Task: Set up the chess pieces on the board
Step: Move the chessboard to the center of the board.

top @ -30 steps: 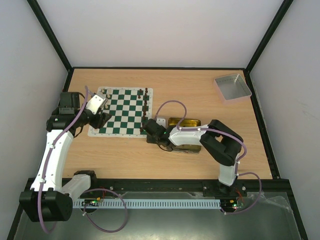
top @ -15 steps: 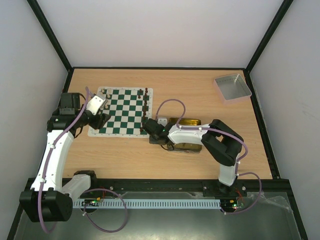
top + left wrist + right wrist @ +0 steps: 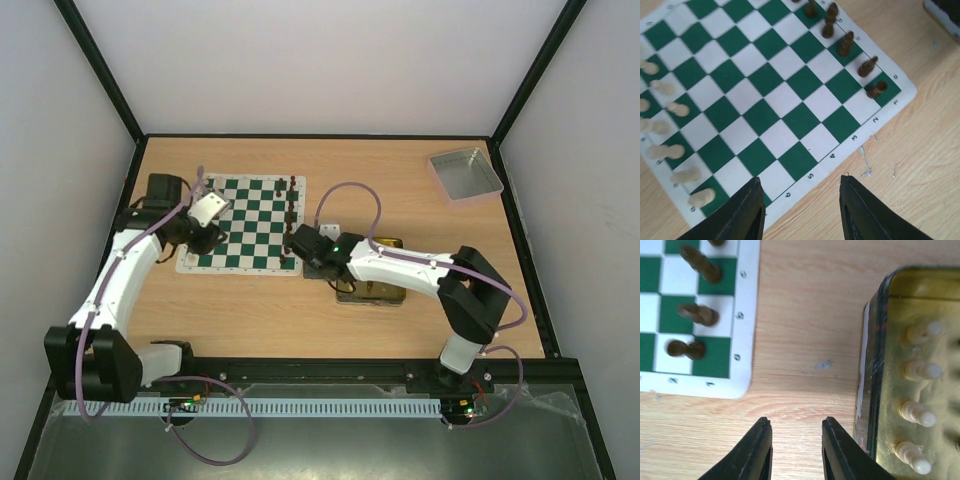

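My left gripper [image 3: 800, 178] hangs over the numbered border of the flat green-and-white checkered board [image 3: 775, 100], jaws wide and empty. Cream-white chess pieces [image 3: 677, 150] line one edge, dark brown chess pieces [image 3: 845, 44] the opposite one. My right gripper [image 3: 796, 420], narrowly parted and empty, hovers over the light wooden table [image 3: 805, 315] between the board's corner and the shiny gold rectangular tray [image 3: 875, 365], which holds more cream pieces.

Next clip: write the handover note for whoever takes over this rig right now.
Left gripper: open, empty, over one edge of the board.
Right gripper: open, empty, over the table between board and gold tray.
Done: cream pieces line one board edge, dark pieces the opposite edge.
Left: four more cream pieces visible in the tray, to go on the board.
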